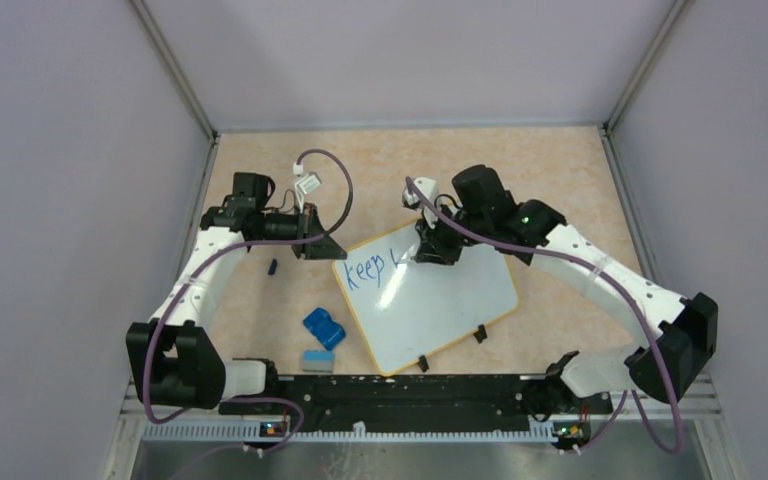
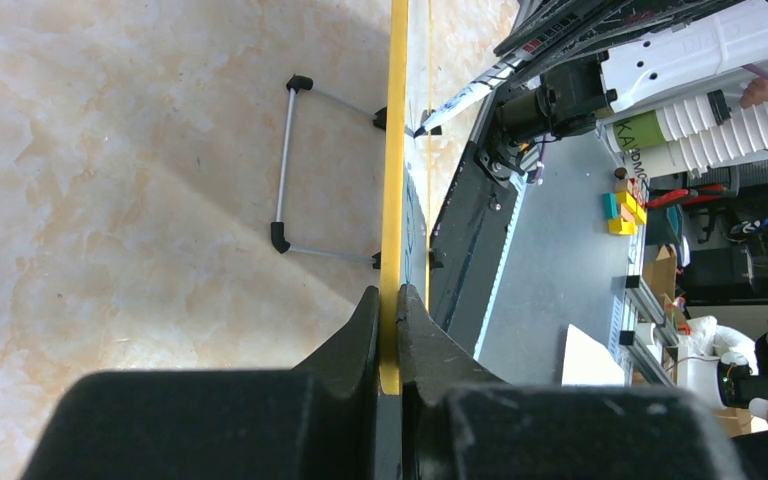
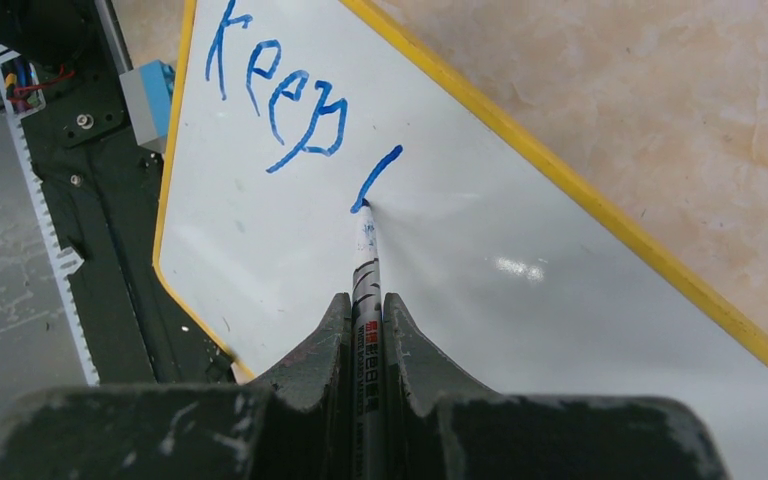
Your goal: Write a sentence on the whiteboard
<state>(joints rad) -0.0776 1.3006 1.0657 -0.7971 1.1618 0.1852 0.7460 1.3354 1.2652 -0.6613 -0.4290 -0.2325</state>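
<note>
The whiteboard [image 1: 430,300] lies tilted at the table's middle, white with a yellow rim [image 3: 600,205]. On it the sentence [image 1: 365,269] reads "keep" in blue, followed by one slanted stroke [image 3: 378,175]. My right gripper [image 3: 365,300] is shut on a white marker [image 3: 365,265] whose tip touches the board at the lower end of that stroke. My left gripper [image 2: 390,295] is shut on the board's yellow edge [image 2: 394,150], seen edge-on, at the board's far left corner [image 1: 335,255].
A blue eraser [image 1: 324,328] and a grey-blue block [image 1: 316,361] lie left of the board near the arms' base rail [image 1: 390,390]. A small dark cap [image 1: 272,266] lies by the left arm. A wire stand [image 2: 285,165] folds out from the board's back. Walls close the table on three sides.
</note>
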